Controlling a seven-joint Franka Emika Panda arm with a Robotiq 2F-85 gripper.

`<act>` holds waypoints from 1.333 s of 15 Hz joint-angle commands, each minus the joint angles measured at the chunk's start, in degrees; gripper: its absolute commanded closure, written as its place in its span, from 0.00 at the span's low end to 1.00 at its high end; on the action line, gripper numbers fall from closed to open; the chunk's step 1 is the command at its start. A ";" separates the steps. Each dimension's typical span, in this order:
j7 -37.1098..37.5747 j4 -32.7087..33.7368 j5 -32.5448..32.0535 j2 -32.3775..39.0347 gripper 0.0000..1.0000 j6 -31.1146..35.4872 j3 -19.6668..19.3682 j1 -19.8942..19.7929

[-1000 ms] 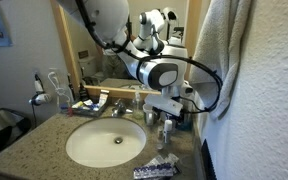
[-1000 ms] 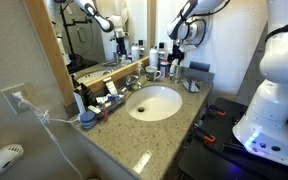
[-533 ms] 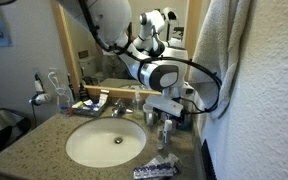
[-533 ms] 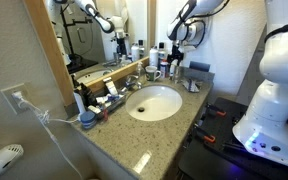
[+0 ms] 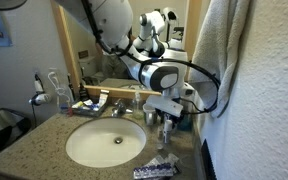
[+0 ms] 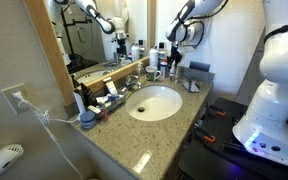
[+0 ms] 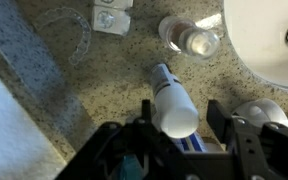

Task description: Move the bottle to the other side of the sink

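Note:
The wrist view looks down on a white bottle (image 7: 174, 100) that stands upright on the speckled counter beside the white sink (image 7: 256, 62). My gripper (image 7: 180, 120) straddles the bottle. The left finger is close against it and a narrow gap shows at the right finger (image 7: 217, 116), so the jaws are open around it. In both exterior views the gripper (image 5: 164, 112) (image 6: 172, 62) hangs low over the counter at one end of the sink (image 5: 82, 138) (image 6: 156, 108), and the bottle there shows below the fingers.
A clear glass (image 7: 189, 38) stands just beyond the bottle. Clear plastic packaging (image 7: 69, 35) and a white round object (image 7: 259, 112) lie close by. The chrome faucet (image 5: 119, 108) sits behind the basin. A towel (image 5: 254, 90) hangs beside the arm. A wrapped packet (image 5: 154, 168) lies at the counter's front.

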 commanded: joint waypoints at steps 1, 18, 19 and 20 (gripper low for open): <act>0.60 1.03 -0.37 0.38 0.70 0.47 0.28 -0.43; 17.05 0.28 -18.49 -8.38 0.84 -6.14 -3.77 12.15; 17.80 0.16 -19.03 -9.28 0.84 -7.84 -3.54 12.95; 18.65 0.15 -19.55 -10.16 0.84 -9.74 -3.44 13.72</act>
